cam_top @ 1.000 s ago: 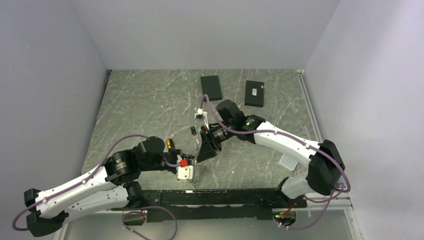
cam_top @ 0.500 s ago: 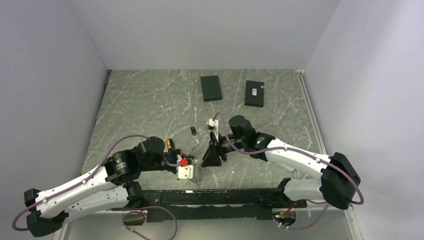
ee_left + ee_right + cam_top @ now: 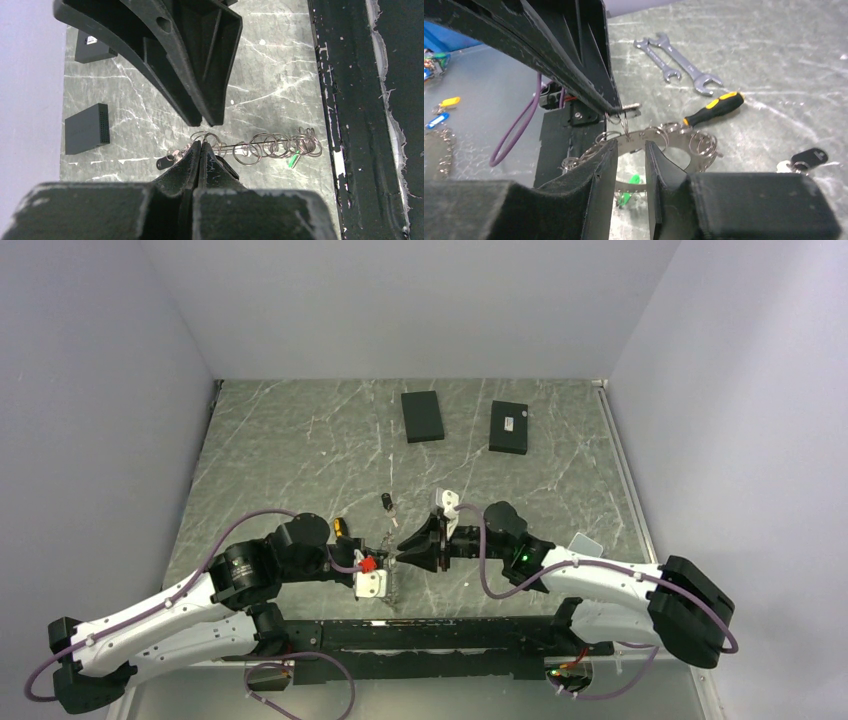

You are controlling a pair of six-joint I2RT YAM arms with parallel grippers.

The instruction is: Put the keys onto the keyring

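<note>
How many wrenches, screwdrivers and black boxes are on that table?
Silver wrenches: 2
Screwdriver: 1
Black boxes: 2
Total: 5

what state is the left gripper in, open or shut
Shut: the left gripper shows no gap between its fingertips in its wrist view, pinching the keyring.

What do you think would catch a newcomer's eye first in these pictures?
The two grippers meet tip to tip at the front of the table: the left gripper pinches the keyring, the right gripper at it, jaws apart. On the left arm's side lie two wrenches and a black-and-yellow screwdriver.
</note>
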